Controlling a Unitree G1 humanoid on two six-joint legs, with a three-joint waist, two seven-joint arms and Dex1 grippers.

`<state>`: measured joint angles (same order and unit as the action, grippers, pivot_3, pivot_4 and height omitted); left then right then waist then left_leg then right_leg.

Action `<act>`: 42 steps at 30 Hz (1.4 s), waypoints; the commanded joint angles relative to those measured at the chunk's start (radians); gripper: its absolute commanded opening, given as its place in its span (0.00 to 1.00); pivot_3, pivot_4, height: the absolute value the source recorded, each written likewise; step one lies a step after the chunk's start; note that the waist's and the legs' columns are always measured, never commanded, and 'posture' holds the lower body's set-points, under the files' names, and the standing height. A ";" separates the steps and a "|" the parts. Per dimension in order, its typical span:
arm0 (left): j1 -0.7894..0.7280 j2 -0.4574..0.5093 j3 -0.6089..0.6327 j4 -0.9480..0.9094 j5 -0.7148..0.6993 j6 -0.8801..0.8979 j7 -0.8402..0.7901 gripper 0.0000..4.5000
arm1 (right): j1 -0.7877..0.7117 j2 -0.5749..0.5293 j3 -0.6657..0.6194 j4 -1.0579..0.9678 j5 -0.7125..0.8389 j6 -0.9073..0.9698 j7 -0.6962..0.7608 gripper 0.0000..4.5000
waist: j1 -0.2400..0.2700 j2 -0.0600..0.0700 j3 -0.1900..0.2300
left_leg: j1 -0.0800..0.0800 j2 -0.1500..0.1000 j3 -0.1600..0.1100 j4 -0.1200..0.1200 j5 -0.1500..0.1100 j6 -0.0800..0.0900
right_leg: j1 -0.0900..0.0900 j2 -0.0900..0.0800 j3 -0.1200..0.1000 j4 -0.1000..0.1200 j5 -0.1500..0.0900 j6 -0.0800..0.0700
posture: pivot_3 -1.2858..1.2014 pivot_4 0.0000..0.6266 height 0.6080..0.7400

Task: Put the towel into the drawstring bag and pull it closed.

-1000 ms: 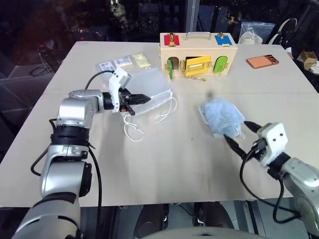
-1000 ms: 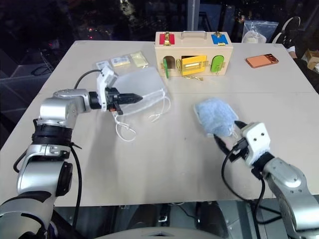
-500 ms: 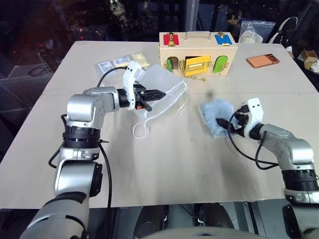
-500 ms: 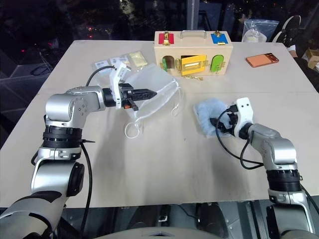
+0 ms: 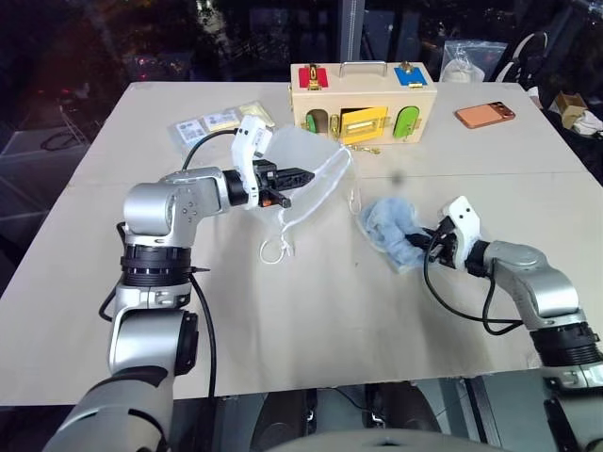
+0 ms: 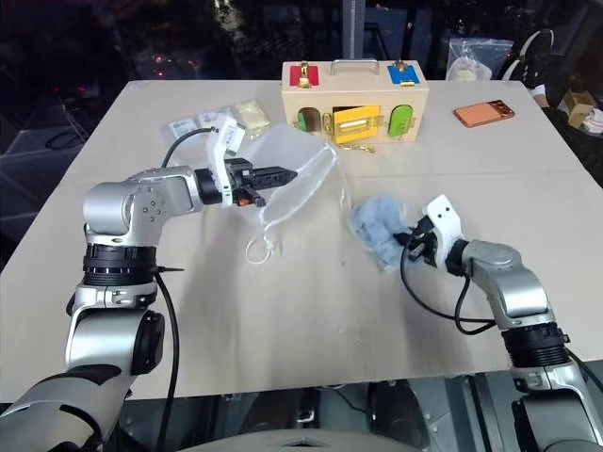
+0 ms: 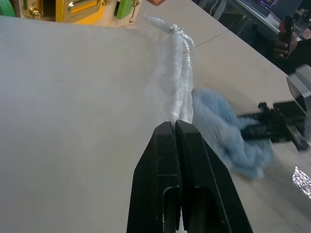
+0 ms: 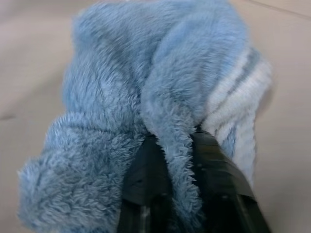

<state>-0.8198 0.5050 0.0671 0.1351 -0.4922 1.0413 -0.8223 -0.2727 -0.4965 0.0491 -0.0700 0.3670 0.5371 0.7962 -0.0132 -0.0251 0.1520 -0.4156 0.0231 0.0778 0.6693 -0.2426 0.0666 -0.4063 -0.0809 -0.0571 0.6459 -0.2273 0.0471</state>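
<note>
A: Left gripper [image 5: 300, 175] first. Fingers pressed together, pinching the gathered edge of the drawstring bag [image 5: 316, 179]. In the left wrist view the two black fingers [image 7: 165, 160] sit flush, with the white bunched fabric [image 7: 177, 92] rising straight out from between their tips.

B: And the bag itself?

A: Lifted off the table [image 5: 283, 311] at the pinched end, thin and see-through, stretching from the gripper toward the wooden box. Its white cords [image 5: 277, 247] hang down and loop onto the tabletop below the gripper.

B: Right gripper?

A: Right gripper [image 6: 409, 241] is low at the table, its fingers clamped on a fold of the towel [image 6: 375, 226]. The right wrist view shows it well: a ridge of blue fluff [image 8: 170, 126] is squeezed between the two dark fingers [image 8: 146, 170], a striped paler edge off to one side.

B: Where does the towel sit?

A: Bunched on the table right of centre, to the right of the hanging cords, apart from the bag.

B: Surroundings?

A: The wooden box [image 5: 363, 90] with coloured latches and doors stands at the far middle of the table. Clear packets with cards [image 5: 212, 121] lie far left of it, behind the left gripper. An orange phone [image 5: 484, 114] lies far right. In the left wrist view a person's hand [image 7: 284, 41] shows past the table edge.
</note>
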 commanded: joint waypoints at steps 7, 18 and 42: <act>0.057 -0.022 -0.045 -0.110 -0.076 0.097 -0.005 0.00 | 0.064 0.187 -0.012 -0.344 0.283 -0.047 0.036 0.00 | 0.000 0.004 0.003 | -0.001 0.000 0.001 0.000 0.000 -0.001 | -0.002 0.000 0.000 0.000 0.000 0.000 | 0.52 0.24 1.00; 0.091 -0.028 0.001 -0.223 -0.196 0.174 -0.011 0.00 | -0.147 0.222 0.255 0.155 -0.201 -0.179 -0.165 0.00 | 0.004 0.004 0.003 | -0.002 -0.001 0.001 0.000 0.001 -0.002 | -0.003 -0.001 0.000 0.001 0.000 -0.001 | 0.52 0.24 1.00; 0.122 0.058 -0.045 -0.246 -0.214 0.132 0.024 0.00 | -0.360 0.666 -0.071 0.371 0.094 -0.025 -0.400 0.00 | -0.003 0.005 0.003 | -0.001 -0.001 -0.003 -0.004 0.003 -0.006 | -0.005 -0.002 0.000 0.006 0.000 -0.002 | 0.52 0.24 1.00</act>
<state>-0.6777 0.5645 0.0077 -0.1069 -0.7048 1.1909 -0.8100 -0.6204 0.1335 -0.0207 0.2654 0.5024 0.5764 0.4269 -0.0157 -0.0200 0.1551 -0.4164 0.0215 0.0746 0.6647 -0.2392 0.0610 -0.4115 -0.0834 -0.0568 0.6521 -0.2269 0.0454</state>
